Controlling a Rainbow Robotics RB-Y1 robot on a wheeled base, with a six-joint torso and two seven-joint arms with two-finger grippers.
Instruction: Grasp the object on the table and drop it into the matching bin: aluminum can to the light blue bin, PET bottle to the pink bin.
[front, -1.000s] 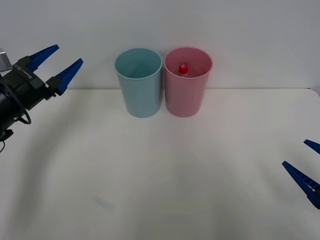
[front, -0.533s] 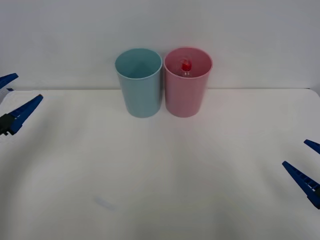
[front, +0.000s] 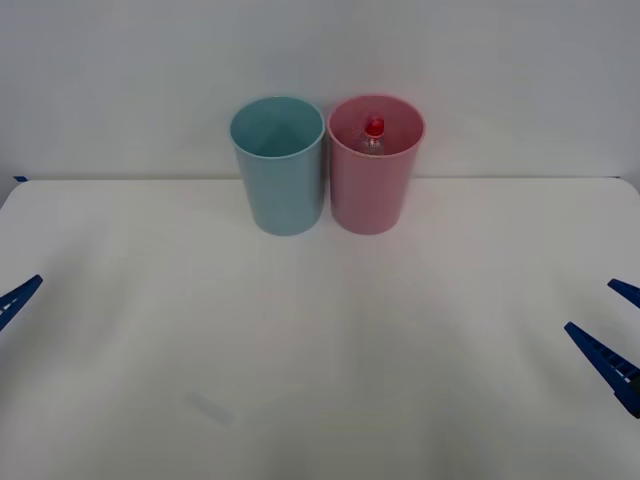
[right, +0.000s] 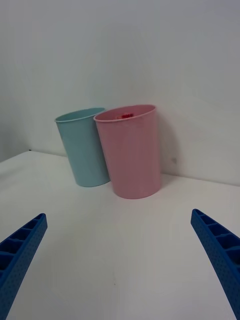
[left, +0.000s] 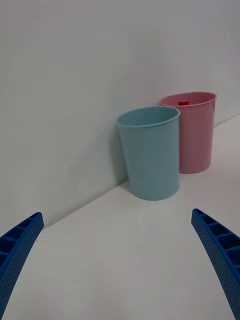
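Small clear plastic PET bottle (front: 372, 137) with red screw cap standing inside the tall round pink plastic bin (front: 375, 190), cap just below the rim toward the 12 o'clock wall; label hidden by the bin wall, so upright or leaning hard to say for certain. Red cap top peeking over the pink rim in both wrist views. Tall round light blue plastic bin (front: 280, 185) just beside the pink one at its 9 o'clock, sides touching or nearly so. Both bins upright at 12 o'clock on the wide plain white table (front: 320, 350), close to the pale wall behind.

Left gripper (left: 120, 265) raised at the 9 o'clock edge of the table, well apart from the bins, blue ribbed fingers (left: 17, 250) spread wide with nothing between them; a single blue tip visible at the front view's edge. Right gripper (front: 618, 335) raised at the 3 to 4 o'clock edge, also well apart from the bins, fingers (right: 220, 255) likewise spread wide and holding nothing, facing the pink bin across bare tabletop.
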